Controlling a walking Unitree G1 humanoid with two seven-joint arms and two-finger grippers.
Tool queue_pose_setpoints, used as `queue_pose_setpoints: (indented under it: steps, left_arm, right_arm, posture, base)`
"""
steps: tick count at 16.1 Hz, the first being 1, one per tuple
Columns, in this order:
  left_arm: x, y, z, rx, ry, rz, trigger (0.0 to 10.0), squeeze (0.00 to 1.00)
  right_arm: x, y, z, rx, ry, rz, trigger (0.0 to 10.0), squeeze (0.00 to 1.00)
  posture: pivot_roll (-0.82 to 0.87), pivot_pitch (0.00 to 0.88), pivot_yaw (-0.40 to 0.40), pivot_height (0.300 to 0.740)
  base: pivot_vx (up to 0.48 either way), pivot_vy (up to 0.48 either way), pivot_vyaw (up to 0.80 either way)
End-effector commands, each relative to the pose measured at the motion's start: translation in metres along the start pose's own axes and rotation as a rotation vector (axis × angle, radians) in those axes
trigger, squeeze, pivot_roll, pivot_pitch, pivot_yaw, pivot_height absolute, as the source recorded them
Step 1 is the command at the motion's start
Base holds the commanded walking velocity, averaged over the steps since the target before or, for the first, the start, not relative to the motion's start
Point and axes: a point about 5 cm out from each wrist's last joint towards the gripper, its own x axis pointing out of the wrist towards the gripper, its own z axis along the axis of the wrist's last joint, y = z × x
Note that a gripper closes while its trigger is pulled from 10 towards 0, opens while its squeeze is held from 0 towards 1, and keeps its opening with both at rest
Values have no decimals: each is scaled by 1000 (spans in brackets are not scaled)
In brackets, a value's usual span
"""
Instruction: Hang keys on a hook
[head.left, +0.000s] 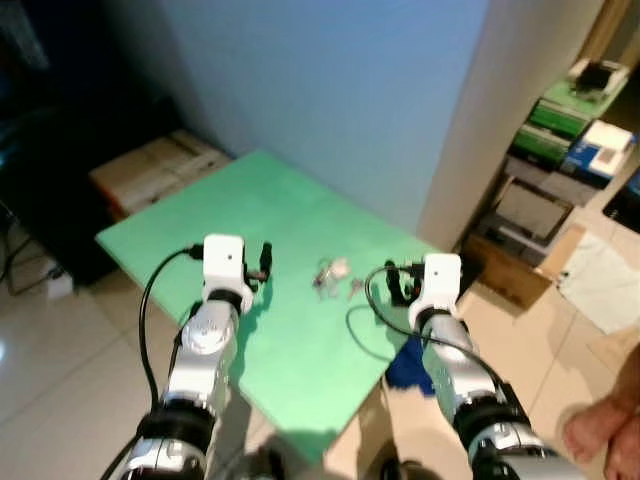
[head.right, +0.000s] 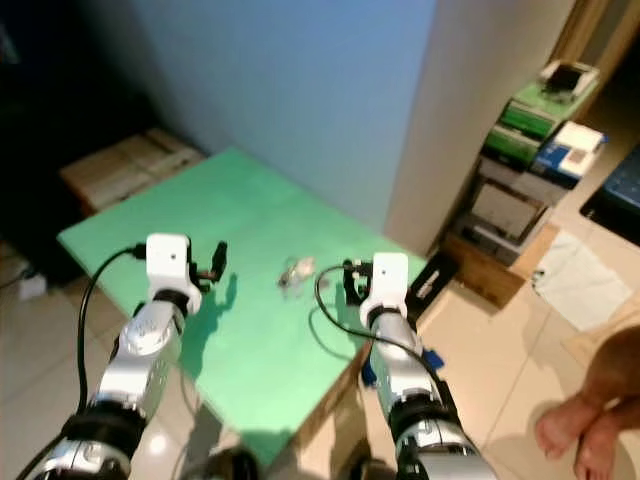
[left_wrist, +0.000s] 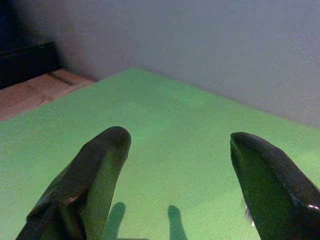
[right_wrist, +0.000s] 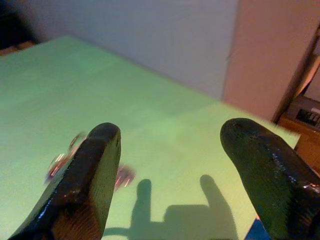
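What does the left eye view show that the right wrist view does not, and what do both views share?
Left eye view alone: both arms, the left gripper, cardboard boxes, stacked boxes and a person's bare feet.
Right wrist view alone: the right gripper up close, fingers apart.
Both: the green table, the keys and the blue wall.

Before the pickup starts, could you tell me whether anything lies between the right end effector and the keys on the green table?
Nothing visible does. The keys lie on bare green table, with the open right end effector beside them and only tabletop between.
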Motion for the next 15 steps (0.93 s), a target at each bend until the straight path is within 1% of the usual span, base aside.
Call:
queue_pose_setpoints:
  steps: [1,3,4,6,7,9,12,14,15]
  left_arm:
    - [-3,2,-3,-7,3,16,10000,0]
    - [-1,-2,-3,-19,7,0,10000,0]
    - [0,-5,-3,3,9,-5,10000,0]
    - [0,-11,-1,17,-10,-16,10000,0]
    - [1,-13,-1,10,-8,-27,10000,0]
    - [4,-11,1,18,-11,-35,10000,0]
    - [5,-12,-1,21,-6,-41,10000,0]
    - [7,-14,0,28,-5,-45,10000,0]
    - [8,-14,0,13,-1,-44,10000,0]
  right_arm:
    - [-2,3,-7,-11,39,15,10000,0]
    - [0,2,-5,-22,36,10,10000,0]
    - [0,0,-5,-27,38,7,10000,0]
    - [-2,-5,-6,-32,41,-4,10000,0]
    - [-3,-6,-8,-38,44,-7,10000,0]
    - [-3,0,-8,-44,40,-5,10000,0]
    - [-2,3,-9,-62,49,3,10000,0]
    - [0,1,-8,-78,58,7,10000,0]
    - [0,0,-8,-77,59,7,10000,0]
  posture:
    - [-48,0,52,740]
    - [-66,0,60,740]
    - [-75,0,65,740]
    - [-80,0,70,740]
    - [-84,0,75,740]
    - [-88,0,80,740]
    - [-93,0,80,740]
    - [-89,0,79,740]
    - [-84,0,79,740]
  base:
    - [-371,-304,0]
    - [-292,-379,0]
    - [0,-454,0]
    - [0,-476,0]
    - [0,0,0]
    - [0,0,0]
    - [0,0,0]
    - [0,0,0]
    - [0,0,0]
